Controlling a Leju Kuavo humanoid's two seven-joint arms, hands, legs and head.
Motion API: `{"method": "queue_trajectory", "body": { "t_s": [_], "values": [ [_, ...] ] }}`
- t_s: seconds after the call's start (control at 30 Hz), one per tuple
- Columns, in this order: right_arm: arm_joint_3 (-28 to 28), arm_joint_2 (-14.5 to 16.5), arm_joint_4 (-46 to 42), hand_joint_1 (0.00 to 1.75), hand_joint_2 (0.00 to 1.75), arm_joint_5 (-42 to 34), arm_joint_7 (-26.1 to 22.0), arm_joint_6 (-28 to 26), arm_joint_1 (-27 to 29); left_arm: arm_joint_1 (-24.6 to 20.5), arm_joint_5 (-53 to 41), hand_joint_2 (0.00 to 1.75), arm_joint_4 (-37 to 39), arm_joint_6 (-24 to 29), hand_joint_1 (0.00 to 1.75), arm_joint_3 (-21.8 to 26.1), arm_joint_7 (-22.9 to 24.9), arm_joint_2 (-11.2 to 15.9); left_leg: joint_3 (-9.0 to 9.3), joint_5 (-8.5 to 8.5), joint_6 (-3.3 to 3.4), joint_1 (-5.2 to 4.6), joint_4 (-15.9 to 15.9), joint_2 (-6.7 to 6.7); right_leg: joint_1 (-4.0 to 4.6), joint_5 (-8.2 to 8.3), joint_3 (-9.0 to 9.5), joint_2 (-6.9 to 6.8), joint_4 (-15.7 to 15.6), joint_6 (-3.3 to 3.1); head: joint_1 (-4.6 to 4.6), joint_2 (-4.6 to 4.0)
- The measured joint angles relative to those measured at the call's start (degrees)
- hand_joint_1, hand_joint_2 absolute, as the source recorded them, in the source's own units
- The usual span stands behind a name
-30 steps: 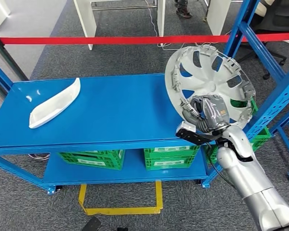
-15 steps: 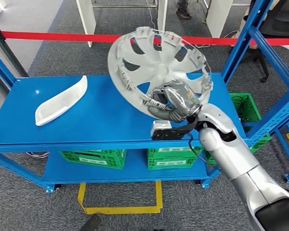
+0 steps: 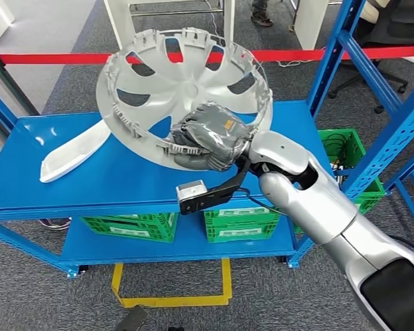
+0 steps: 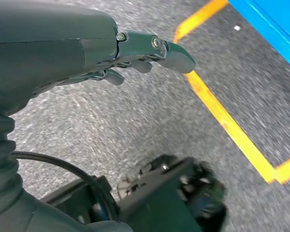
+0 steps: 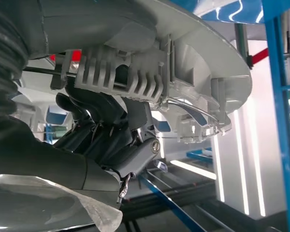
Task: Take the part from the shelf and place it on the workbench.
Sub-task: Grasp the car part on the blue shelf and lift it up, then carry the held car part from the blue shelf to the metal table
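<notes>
Since a second ago the wheel cover (image 3: 186,93) has been carried from the right end of the blue surface (image 3: 137,176), by the shelf uprights (image 3: 346,76), across to its middle, and it is now tilted flatter, with its ribbed inner side up. Nearest the camera, the right hand (image 3: 210,138) is seen closed on the near rim of the cover; in the right wrist view its fingers (image 5: 99,130) are wrapped under the clip-lined rim, so the part is gripped firmly and is held off the surface, not resting on it. The left hand (image 4: 110,53) hangs low over the grey floor by a yellow line, its fingers held straight with nothing in them. Further out, the left edge of the cover overlaps a white curved trim piece (image 3: 72,157) lying on the left of the surface. The carry is still under way; lowering and release remain, and the trim piece may be struck if the cover is set down where it is.
</notes>
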Motion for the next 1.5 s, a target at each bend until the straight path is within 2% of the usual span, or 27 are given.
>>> {"method": "queue_trajectory", "body": {
  "t_s": [0.03,0.1,0.17,0.3,0.37,0.43,0.47,0.5,0.53,0.57,0.67,0.73,0.8,0.83,0.9,0.97,1.0,1.03,1.07,1.13,1.2,1.23,1.3,1.33,1.37,1.47,1.5],
  "values": [
    [0.4,0.0,-0.2,1.75,1.75,-0.2,0.6,0.0,-0.7,0.0,0.2,1.75,0.0,1.1,0.00,0.2,0.6,0.0,0.60,0.96,0.14,0.00,-0.9,0.00,0.03,0.03,0.00,0.00,0.0,0.01,0.01,0.00],
    [0.9,0.0,-0.6,1.75,1.75,-0.8,1.5,0.1,-2.4,-0.1,0.4,1.75,0.0,3.4,0.00,0.6,1.7,-0.1,3.97,4.42,0.59,-0.02,-7.6,-0.01,0.05,0.08,0.01,0.01,0.1,0.11,0.01,0.00],
    [0.9,0.0,-0.7,1.75,1.75,-1.6,2.1,0.3,-4.3,-0.2,0.5,1.75,0.0,5.2,0.00,1.0,2.3,-0.3,6.67,6.36,0.99,-0.19,-13.4,-0.04,0.25,0.28,-0.32,0.03,0.2,0.48,0.03,0.00],
    [0.9,0.0,-0.8,1.75,1.75,-2.1,2.5,0.7,-7.0,-0.3,0.9,1.75,0.0,6.1,0.00,1.6,2.7,-0.6,6.77,7.02,2.03,-0.29,-15.2,0.04,0.30,0.58,-1.19,0.06,0.2,1.76,0.11,0.00],
    [0.9,0.0,-0.7,1.75,1.75,-2.3,2.6,0.8,-7.8,-0.5,1.1,1.75,0.0,6.5,0.00,1.9,2.7,-0.8,6.45,7.75,2.81,-0.09,-15.6,0.21,0.25,-2.22,-2.40,0.06,2.9,2.20,0.26,0.00],
    [0.9,-0.1,-0.7,1.75,1.75,-2.5,2.7,0.8,-8.2,-0.7,1.1,1.75,0.0,7.0,0.00,2.1,2.7,-1.0,5.72,8.43,3.24,-0.11,-15.6,0.27,0.21,-7.04,-4.68,0.03,9.9,2.48,0.39,0.00],
    [0.9,-0.1,-0.7,1.75,1.75,-2.6,2.8,0.8,-8.3,-0.7,1.1,1.75,0.0,7.2,0.00,2.2,2.7,-1.0,5.23,8.80,3.32,-0.16,-15.6,0.27,0.20,-8.77,-5.63,0.02,13.3,2.53,0.39,0.00],
    [0.9,-0.1,-0.7,1.75,1.75,-2.7,2.9,0.8,-8.3,-0.7,1.1,1.75,0.0,7.4,0.00,2.3,2.8,-1.1,4.72,9.20,3.35,-0.22,-15.6,0.27,0.21,-9.55,-5.88,0.02,15.3,2.52,0.38,0.00],
    [0.8,-0.1,-0.7,1.75,1.75,-2.8,3.2,0.8,-8.4,-0.7,1.1,1.75,0.0,7.7,0.00,2.3,2.9,-1.1,4.21,9.60,3.35,-0.29,-15.6,0.27,0.23,-9.25,-5.06,0.02,15.1,2.41,0.40,0.00],
    [0.8,-0.1,-0.7,1.75,1.75,-2.8,3.4,0.8,-8.6,-0.7,1.1,1.75,0.0,8.0,0.00,2.4,3.1,-1.1,3.74,10.02,3.32,-0.36,-15.6,0.25,0.26,-8.08,-3.06,0.02,12.6,2.20,0.38,0.00],
    [0.6,-0.2,-0.6,1.75,1.75,-3.2,4.5,0.9,-9.7,-0.7,1.1,1.75,0.0,8.6,0.00,2.7,3.4,-1.3,2.72,11.25,2.86,-0.51,-15.5,0.21,0.64,-5.13,4.70,-0.07,1.3,1.49,0.33,0.00],
    [0.2,-0.4,-0.5,1.75,1.75,-3.7,4.9,1.0,-10.4,-0.7,1.2,1.75,0.0,8.8,0.00,3.0,3.5,-1.4,2.44,12.15,2.20,-0.38,-15.6,0.22,0.99,-4.85,5.88,-0.09,-1.1,1.42,0.42,0.00],
    [-0.1,-0.8,-0.1,1.75,1.75,-4.3,4.9,1.2,-10.9,-0.6,1.2,1.75,0.0,8.9,0.00,3.1,3.8,-1.5,2.24,12.57,1.47,-0.29,-15.8,0.19,0.93,-3.77,5.15,-0.18,-1.3,0.94,0.54,-0.01],
    [-0.3,-1.0,0.0,1.75,1.75,-4.6,4.7,1.3,-11.2,-0.6,1.2,1.75,0.0,9.0,0.00,3.2,3.9,-1.5,1.94,11.67,1.13,-0.27,-15.3,0.17,0.78,-3.15,4.89,-0.27,-1.5,0.51,0.48,-0.01],
    [-0.5,-1.4,0.3,1.75,1.75,-5.3,4.4,1.4,-11.6,-0.5,1.2,1.75,0.0,9.0,0.00,3.4,4.0,-1.4,0.68,6.95,0.54,-0.07,-11.0,0.16,0.53,-1.79,3.96,-0.43,-1.7,-0.12,0.37,-0.01],
    [-0.6,-1.7,0.4,1.75,1.75,-5.7,4.1,1.7,-11.7,-0.5,1.3,1.75,0.0,8.9,0.00,3.6,3.9,-1.4,-0.70,1.77,0.07,0.15,-3.4,0.18,0.52,-0.57,2.40,-0.37,-1.6,-0.30,0.32,-0.01],
    [-0.6,-1.9,0.4,1.75,1.75,-5.9,4.1,1.8,-11.6,-0.5,1.3,1.75,0.0,8.9,0.00,3.7,3.8,-1.4,-0.80,0.73,-0.07,0.21,-0.6,0.18,0.52,0.02,1.60,-0.33,-1.5,-0.24,0.33,-0.01],
    [-0.5,-2.0,0.4,1.75,1.75,-6.0,4.0,2.0,-11.6,-0.5,1.3,1.75,0.0,8.9,0.00,3.8,3.7,-1.4,-0.16,0.83,-0.15,0.26,0.5,0.18,0.52,0.57,0.79,-0.28,-1.4,-0.13,0.31,0.00],
    [-0.5,-2.1,0.4,1.75,1.75,-6.1,3.9,2.0,-11.6,-0.5,1.3,1.75,0.0,8.8,0.00,3.8,3.6,-1.4,1.43,1.85,-0.13,0.29,-0.5,0.19,0.52,1.06,0.03,-0.24,-1.3,0.02,0.30,-0.01],
    [-0.5,-2.2,0.4,1.75,1.75,-6.3,4.0,2.2,-11.6,-0.6,1.3,1.75,0.0,8.8,0.00,3.9,3.5,-1.4,6.80,3.66,0.13,0.27,-7.3,0.17,0.56,1.90,-1.25,-0.22,-0.9,0.46,0.30,-0.01],
    [-0.5,-2.2,0.4,1.75,1.75,-6.5,4.0,2.2,-11.6,-0.7,1.3,1.75,0.0,8.8,0.00,4.0,3.4,-1.4,10.91,3.44,0.71,0.05,-13.9,0.05,0.65,2.75,-2.07,-0.33,-0.7,1.05,0.36,-0.01],
    [-0.5,-2.3,0.4,1.75,1.75,-6.5,4.0,2.2,-11.6,-0.7,1.3,1.75,0.0,8.8,0.00,4.0,3.4,-1.4,11.51,3.03,1.07,-0.13,-15.4,-0.01,0.66,3.21,-2.33,-0.39,-0.8,1.33,0.36,-0.01],
    [-0.5,-2.5,0.4,1.75,1.75,-6.7,4.0,2.2,-11.6,-0.6,1.3,1.75,0.0,8.8,0.00,4.1,3.4,-1.4,11.05,3.74,2.00,-0.29,-16.0,0.03,0.49,3.89,-2.72,-0.41,-0.9,1.94,0.34,-0.02],
    [-0.4,-2.6,0.4,1.75,1.75,-6.7,4.1,2.2,-11.6,-0.6,1.3,1.75,0.0,8.8,0.00,4.1,3.4,-1.4,10.68,4.27,2.46,-0.28,-16.1,0.13,0.39,3.31,-3.17,-0.36,-0.6,2.22,0.37,-0.02],
    [-0.4,-2.9,0.4,1.75,1.75,-6.8,4.1,2.2,-11.6,-0.6,1.3,1.75,0.0,8.8,0.00,4.1,3.4,-1.4,10.22,4.89,2.97,-0.22,-16.3,0.23,0.32,1.72,-3.84,-0.29,0.7,2.49,0.44,-0.01],
    [-0.3,-3.4,0.4,1.75,1.75,-7.2,4.6,2.5,-11.6,-0.7,1.2,1.75,0.0,8.8,0.00,4.2,3.4,-1.4,8.10,6.76,3.76,-0.26,-16.3,0.36,0.23,-6.23,-6.92,-0.17,10.8,2.94,0.57,-0.01],
    [-0.2,-3.5,0.4,1.75,1.75,-7.4,4.8,2.7,-11.6,-0.7,1.2,1.75,0.0,8.8,0.00,4.2,3.4,-1.4,7.27,7.39,3.78,-0.30,-16.3,0.37,0.22,-7.55,-7.48,-0.17,14.1,3.01,0.56,-0.01]
  ]
}}
